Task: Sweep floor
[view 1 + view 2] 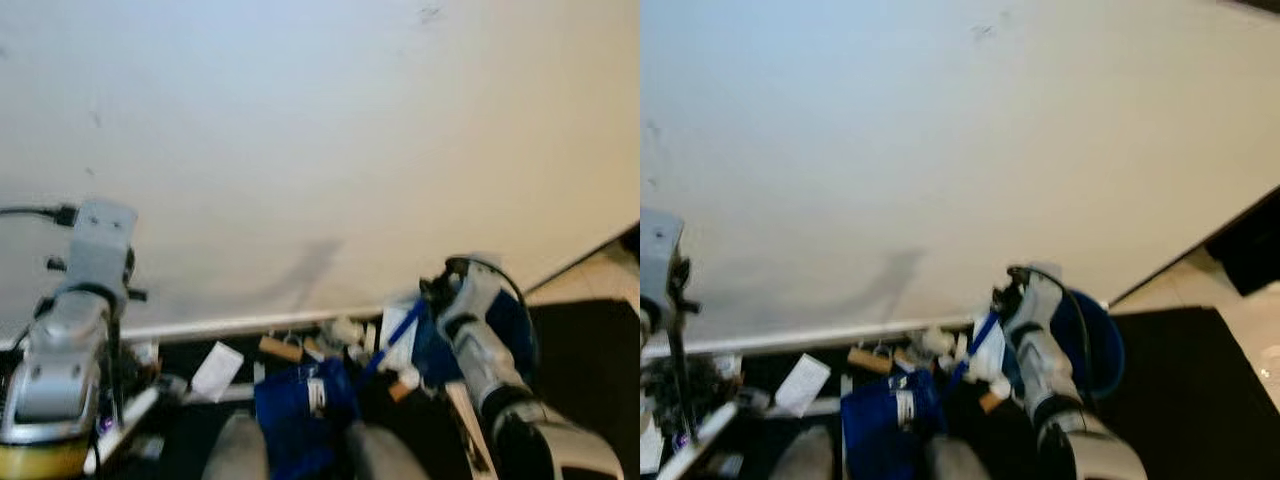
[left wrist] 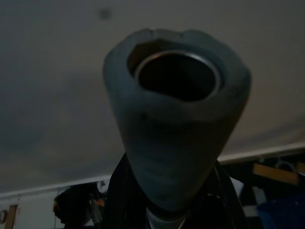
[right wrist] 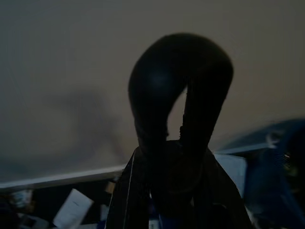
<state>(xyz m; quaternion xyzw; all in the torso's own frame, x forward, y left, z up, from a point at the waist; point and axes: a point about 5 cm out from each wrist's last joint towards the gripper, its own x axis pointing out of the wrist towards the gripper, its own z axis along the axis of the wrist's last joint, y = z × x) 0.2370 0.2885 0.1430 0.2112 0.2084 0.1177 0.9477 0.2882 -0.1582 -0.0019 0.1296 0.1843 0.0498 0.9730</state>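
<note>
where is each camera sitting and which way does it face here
Left eye view: on the head, facing a pale wall and its white baseboard, litter on the dark floor below; silver left arm and right arm show.
Right eye view: same head, same scene, shifted; right arm and blue dustpan show.
Left wrist view: along the left pincer, up a grey hollow handle end toward the wall.
Right wrist view: along the right pincer, at a dark looped handle.
Shared: wall, baseboard, a white card.
</note>
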